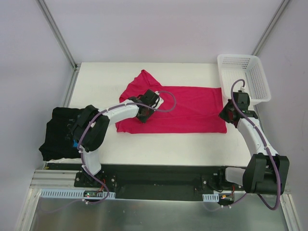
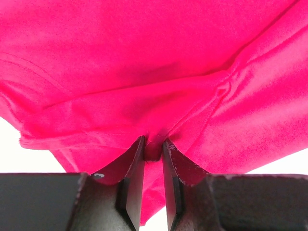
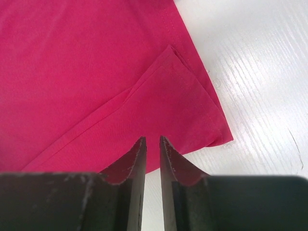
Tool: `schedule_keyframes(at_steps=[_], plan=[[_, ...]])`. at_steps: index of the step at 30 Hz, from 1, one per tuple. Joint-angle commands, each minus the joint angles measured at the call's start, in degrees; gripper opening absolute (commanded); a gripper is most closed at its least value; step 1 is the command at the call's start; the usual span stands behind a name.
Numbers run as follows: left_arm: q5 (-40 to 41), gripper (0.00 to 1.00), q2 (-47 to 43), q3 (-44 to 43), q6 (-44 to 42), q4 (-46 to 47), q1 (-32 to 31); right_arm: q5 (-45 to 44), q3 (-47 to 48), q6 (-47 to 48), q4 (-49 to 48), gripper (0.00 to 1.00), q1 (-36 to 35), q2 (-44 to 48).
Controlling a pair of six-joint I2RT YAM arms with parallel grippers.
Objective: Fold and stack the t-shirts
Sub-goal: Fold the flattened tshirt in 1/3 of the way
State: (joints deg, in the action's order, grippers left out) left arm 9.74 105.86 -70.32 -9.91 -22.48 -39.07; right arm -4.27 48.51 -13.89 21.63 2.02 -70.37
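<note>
Left gripper (image 2: 153,143) pinching pink tee (image 1: 192,108); right gripper (image 3: 152,139) narrow over its hem, grip unclear. Basket (image 1: 255,79) 1 o'clock, black tee (image 1: 55,134) 9.

The crimson-pink t-shirt (image 1: 187,108) is soft, matt knit cloth with stitched hems. The table (image 3: 260,96) is white, lightly glossy and finely grained. The basket (image 1: 261,84) is white plastic lattice. The right gripper (image 3: 152,142) has matt black, scuffed fingers (image 3: 129,168).

Crimson-pink short-sleeved cloth tee (image 1: 192,110) lies spread mid-table, mostly flat, L end bunched w/ sleeve sticking out. Black cloth tee (image 1: 55,132), bit of blue print showing, crumpled at table's L edge.
</note>
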Motion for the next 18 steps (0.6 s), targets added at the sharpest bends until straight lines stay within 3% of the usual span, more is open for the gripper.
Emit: schedule_keyframes(at_steps=[1,7,15,18], plan=[[3.2,0.19,-1.4,-4.9,-1.0,-2.6,-0.5,-0.4,-0.3,0.1,-1.9,0.2,0.4,0.8],[4.8,0.19,-1.2,-9.8,-2.7,-3.5,-0.5,0.8,-0.9,-0.3,-2.7,0.2,0.4,0.1],[4.2,0.19,5.7,-15.1,-3.2,-3.1,-0.5,1.2,-0.7,-0.2,-2.9,0.19,0.4,0.1],[3.2,0.23,7.4,-15.5,-2.9,-2.2,-0.5,1.4,-0.4,0.1,-2.6,0.19,0.4,0.1]])
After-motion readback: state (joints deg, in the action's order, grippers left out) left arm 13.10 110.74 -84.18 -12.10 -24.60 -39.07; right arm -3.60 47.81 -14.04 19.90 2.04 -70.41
